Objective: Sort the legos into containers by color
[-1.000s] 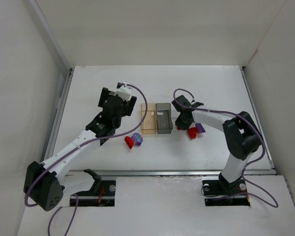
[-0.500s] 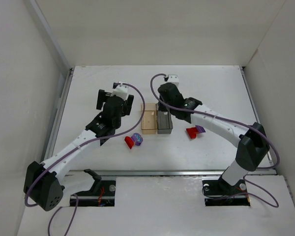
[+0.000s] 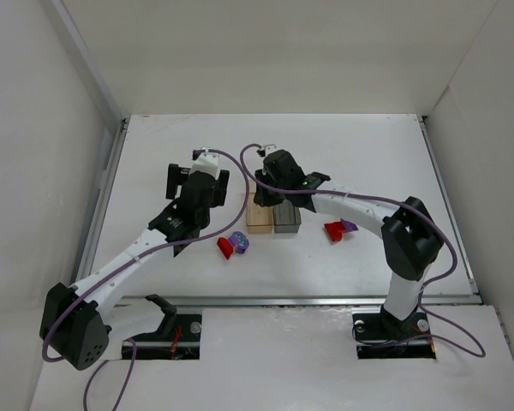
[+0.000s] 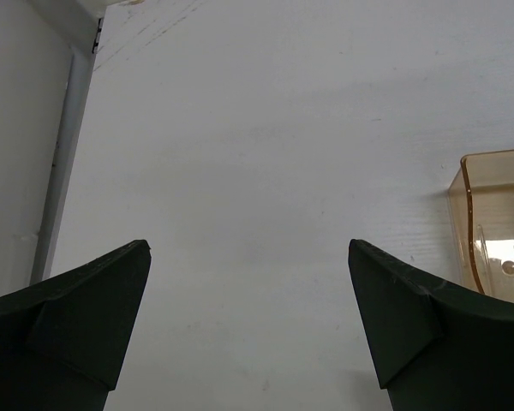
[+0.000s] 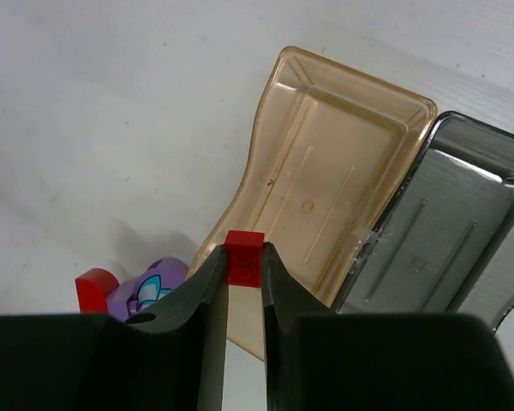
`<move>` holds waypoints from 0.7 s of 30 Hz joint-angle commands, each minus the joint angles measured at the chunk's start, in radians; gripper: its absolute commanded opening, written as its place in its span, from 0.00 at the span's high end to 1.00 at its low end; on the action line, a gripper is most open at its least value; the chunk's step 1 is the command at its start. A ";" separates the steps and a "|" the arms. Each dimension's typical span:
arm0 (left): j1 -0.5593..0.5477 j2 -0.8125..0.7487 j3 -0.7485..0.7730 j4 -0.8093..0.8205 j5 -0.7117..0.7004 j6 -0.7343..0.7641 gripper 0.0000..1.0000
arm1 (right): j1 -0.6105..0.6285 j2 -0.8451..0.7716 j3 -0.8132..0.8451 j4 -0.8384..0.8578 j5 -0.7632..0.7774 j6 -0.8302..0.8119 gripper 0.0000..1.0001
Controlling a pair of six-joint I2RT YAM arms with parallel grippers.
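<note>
My right gripper [image 5: 243, 267] is shut on a small red lego [image 5: 244, 250] and holds it above the near left part of the tan container [image 5: 265, 145]. The dark grey container [image 5: 450, 231] stands right beside the tan one. In the top view the right gripper [image 3: 270, 187] hovers over the tan container [image 3: 259, 221], next to the grey container [image 3: 288, 221]. A red lego [image 3: 226, 248] and a purple lego [image 3: 239, 242] lie left of the containers. Another red lego [image 3: 333, 231] and purple lego [image 3: 349, 225] lie to their right. My left gripper [image 4: 248, 247] stands wide open over bare table, left of the tan container [image 4: 497, 223].
White walls enclose the table [image 3: 368, 154] on the left, far and right sides. A metal rail [image 4: 64, 145] runs along the table's left edge. The purple lego [image 5: 150, 287] and red lego [image 5: 94, 291] lie just beside the right gripper's fingers.
The right arm swung left from the legos at the right to above the tan container, carrying the red lego. The left gripper drifted slightly left and stayed open.
</note>
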 commanded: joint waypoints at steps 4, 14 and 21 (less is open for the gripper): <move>-0.005 -0.030 -0.003 0.014 -0.021 -0.019 0.00 | -0.003 -0.030 0.007 0.055 0.032 0.027 1.00; -0.005 -0.021 -0.012 0.024 -0.030 -0.009 0.00 | -0.003 -0.024 0.044 -0.183 0.321 0.133 1.00; -0.005 -0.020 -0.012 0.024 -0.030 0.001 0.00 | -0.051 -0.051 -0.019 -0.157 0.298 0.151 1.00</move>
